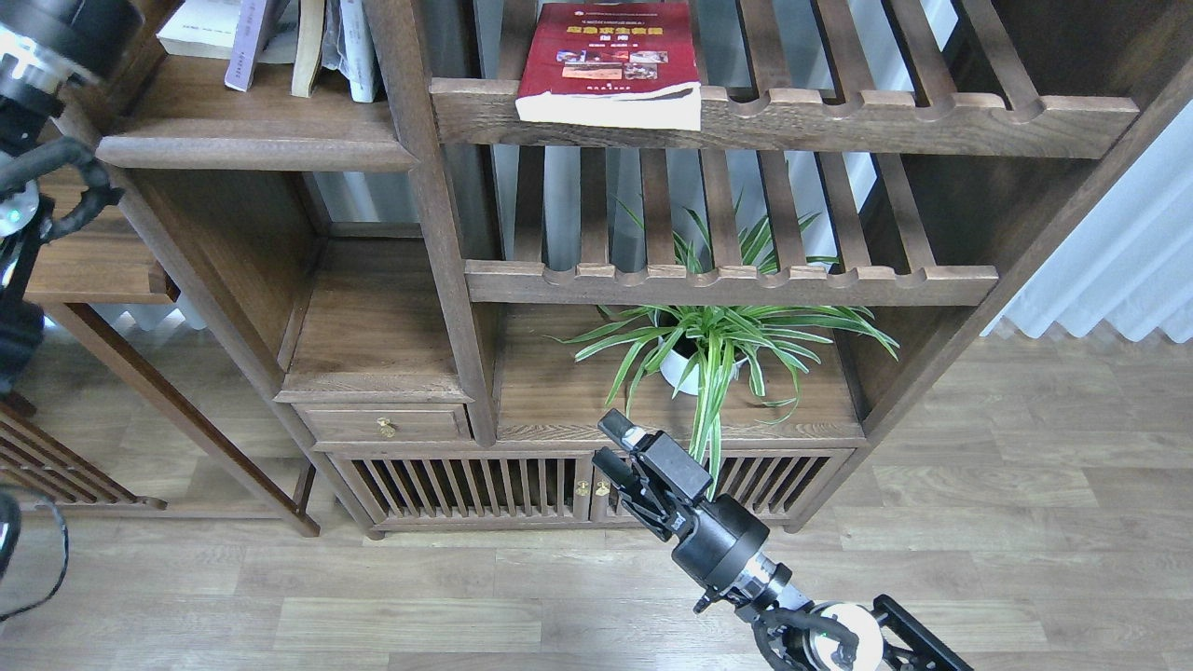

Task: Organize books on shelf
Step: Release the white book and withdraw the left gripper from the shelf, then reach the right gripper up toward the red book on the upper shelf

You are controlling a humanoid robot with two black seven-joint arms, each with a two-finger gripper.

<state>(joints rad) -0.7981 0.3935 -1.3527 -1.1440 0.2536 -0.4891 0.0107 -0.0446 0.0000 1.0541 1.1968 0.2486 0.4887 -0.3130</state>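
Observation:
The dark red book [610, 58] lies flat on the upper slatted rack, its front edge over the scalloped rail. The solid shelf board [252, 149] is at top left. On it a pale lavender book [244, 42] leans next to a yellowish book [306, 47] that stands on edge; their tops are cut off by the frame. My right gripper [610, 445] is open and empty, low in front of the cabinet, far below the books. My left arm [37, 56] runs along the left edge; its gripper is out of view.
A potted spider plant [708, 345] sits under the lower slatted rack [727, 280]. A pale flat book [196, 28] and a white item [354, 47] also stand on the shelf board. A small drawer [382, 424] and slatted doors are below. A curtain [1118, 261] hangs at right.

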